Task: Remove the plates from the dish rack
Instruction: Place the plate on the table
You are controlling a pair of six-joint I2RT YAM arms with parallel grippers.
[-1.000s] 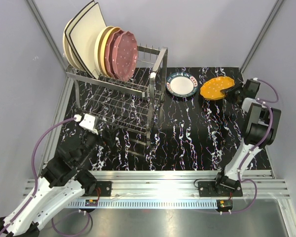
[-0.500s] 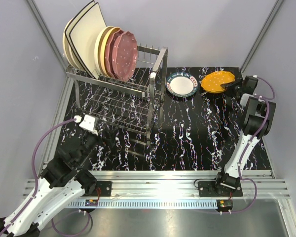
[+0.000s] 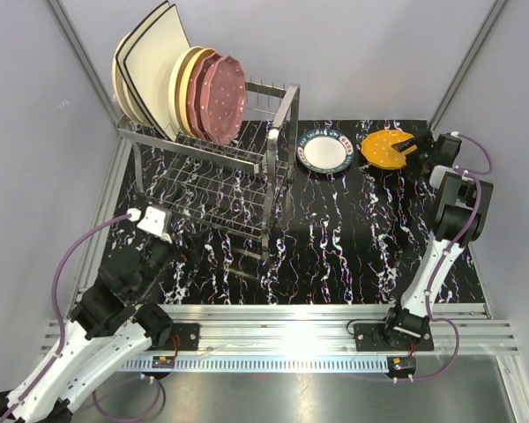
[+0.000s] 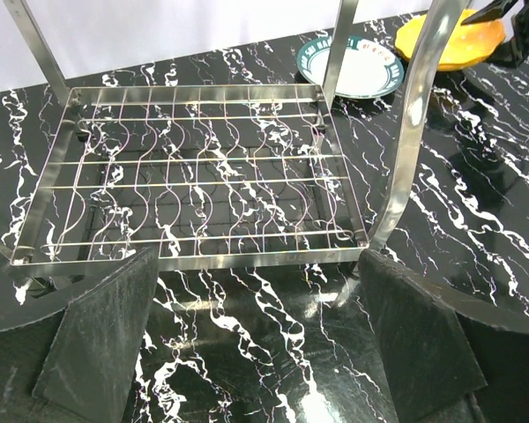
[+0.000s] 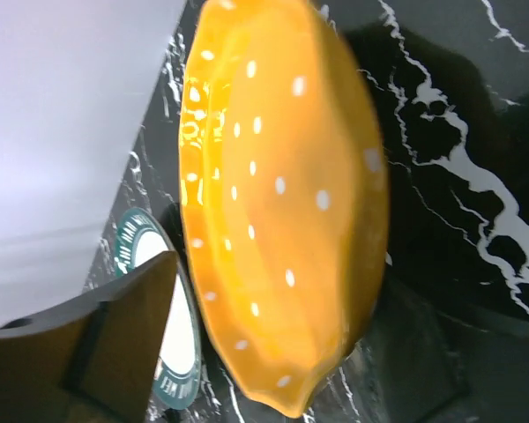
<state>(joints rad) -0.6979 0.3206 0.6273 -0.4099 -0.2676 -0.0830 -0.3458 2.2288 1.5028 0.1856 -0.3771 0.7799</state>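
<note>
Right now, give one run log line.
right gripper: open around orange plate | left gripper: open, empty, by dish rack | plates: upright on top tier

The dish rack [image 3: 220, 176] takes up the far left of the surface [image 3: 335, 256]. Its lower wire shelf and bent steel legs stand just ahead of the wide-spread left claw [image 4: 256, 344]. Plates [image 3: 181, 84] stand packed on the top tier at its far-left end, with open air above them. Right of the rack, a white plate [image 3: 325, 151] and an orange plate [image 3: 386, 148] lie along the far edge, with the right claw [image 3: 412, 146] over the orange one's rim. The middle and near right of the surface lie open.
</note>
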